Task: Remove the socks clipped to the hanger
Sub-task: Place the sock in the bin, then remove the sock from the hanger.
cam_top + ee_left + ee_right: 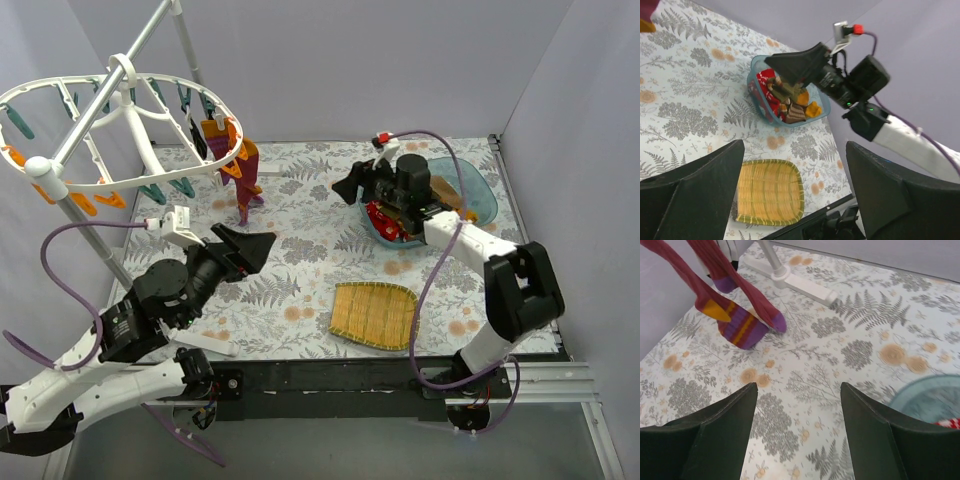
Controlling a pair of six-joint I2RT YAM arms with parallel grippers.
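Currently, the left arm reaches from the near left corner toward the middle of the table. The left gripper is raised and points right. Its fingers stand wide apart with nothing between them.

The right arm folds at the elbow on the near right and extends far-left. The right gripper sits at the left rim of the blue plastic bowl. Its fingers are spread and hold nothing.

The top view shows the hanger on its pole stand at the far left. Maroon socks are clipped to the hanger's right end and hang down toward the table. A bamboo tray lies near centre.

The left wrist view shows the bowl's contents, a pile of loose socks in red, brown and orange. The right wrist view shows the hanging pair's purple toes and orange stripes.
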